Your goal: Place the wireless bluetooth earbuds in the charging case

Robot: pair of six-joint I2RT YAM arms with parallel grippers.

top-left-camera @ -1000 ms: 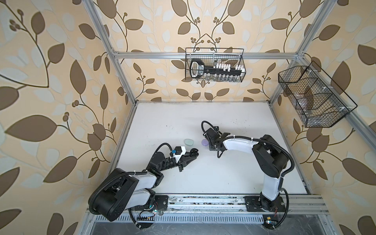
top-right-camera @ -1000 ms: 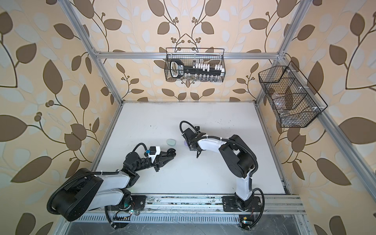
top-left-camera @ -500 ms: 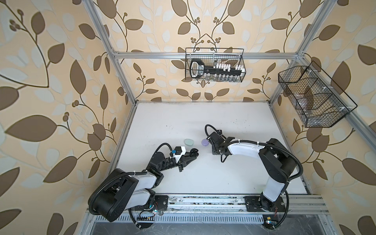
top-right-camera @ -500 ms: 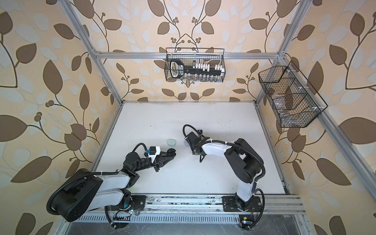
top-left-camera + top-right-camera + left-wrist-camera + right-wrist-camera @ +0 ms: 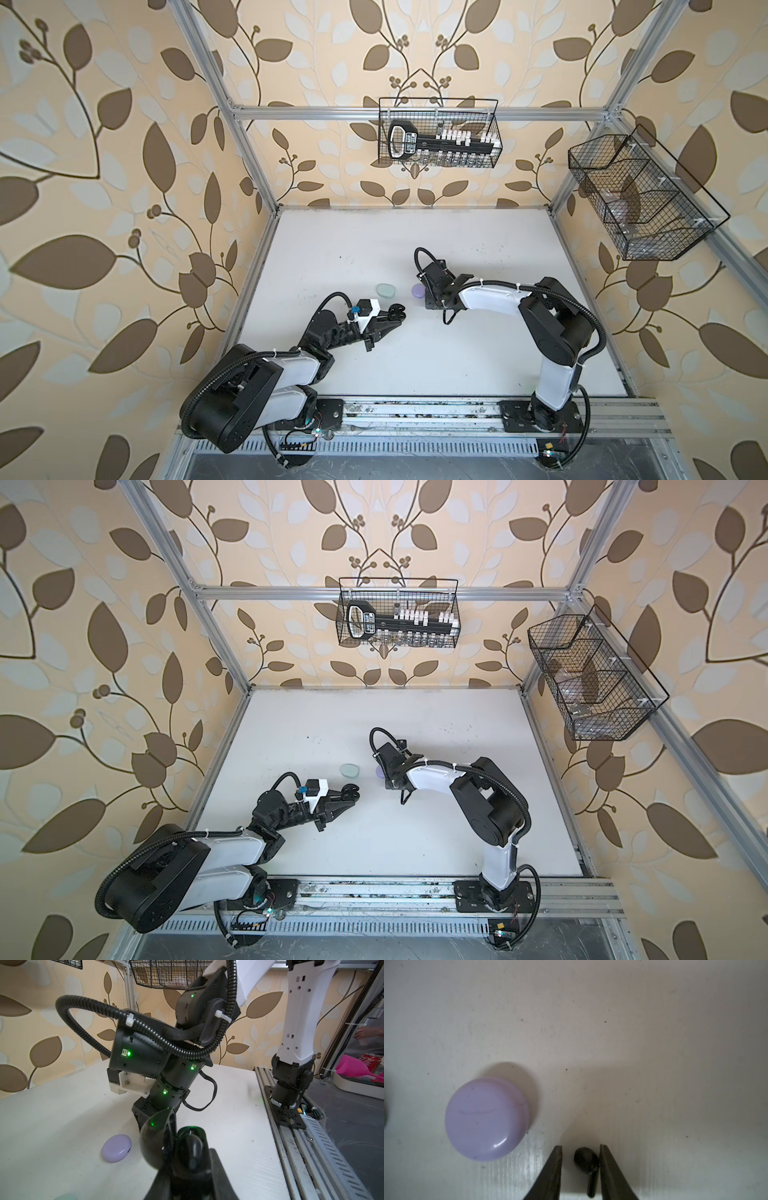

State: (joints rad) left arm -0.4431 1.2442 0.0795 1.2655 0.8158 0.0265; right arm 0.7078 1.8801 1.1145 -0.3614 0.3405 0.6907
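the lilac case [image 5: 486, 1111] lies shut on the white table [image 5: 457, 353]. it is a smooth, glossy pebble shape with a rounded rim, faint scuffs and a seam along its side, and nothing of its inside shows. just beside it, on the side away from the right gripper [image 5: 581, 1146], sits the mint case [image 5: 385, 291], also shut, oval and pale.

the black case [image 5: 153, 1138] is near the lilac case but off the table, clamped in the closed left gripper [image 5: 189, 1159]. its domed lid stands open. a glossy, rounded black lump sits in the base, and i cannot tell whether it is an earbud.

the black earbud [image 5: 586, 1160] lies on the table just beside the lilac case, between the right gripper's fingers [image 5: 607, 1167], which stand apart. one dark tapered finger touches the bud's side, and a sliver of table shows between the bud and the other finger. the bud is dull black plastic, with an egg-shaped head and a thin straight stem.

the table is finely ridged and speckled with small dark marks.

well apart from the lilac case, a wire basket [image 5: 440, 99] on the back wall holds a black tool with a loop handle and rows of small white blocks. a divided mesh basket [image 5: 648, 245] on the side wall holds things too blurred to name.
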